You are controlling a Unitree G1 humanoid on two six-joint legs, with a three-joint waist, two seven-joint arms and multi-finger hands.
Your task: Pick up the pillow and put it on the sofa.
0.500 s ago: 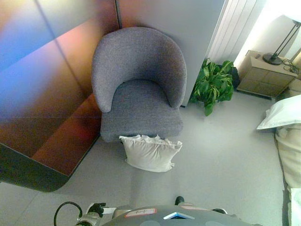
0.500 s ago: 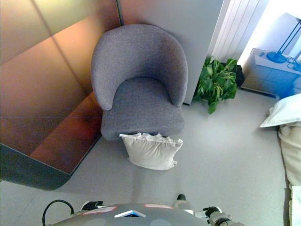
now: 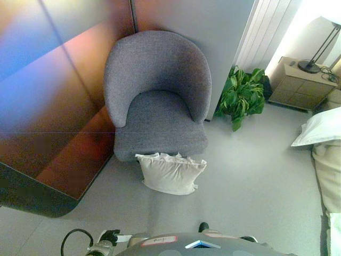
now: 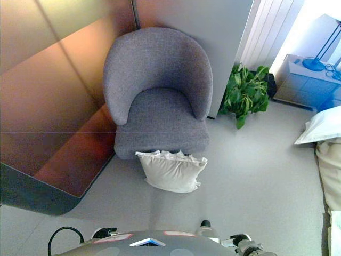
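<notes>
With both hands low at six o'clock, fingers impossible to judge, a one-sided grab could let the floppy pillow [image 3: 170,173] slump off the sofa [image 3: 157,96] front.

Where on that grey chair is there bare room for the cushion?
The whole seat of the grey chair is bare, bordered by its curved back and arms. The pillow leans against its front edge on the floor. The floor toward the plant is open too.
</notes>
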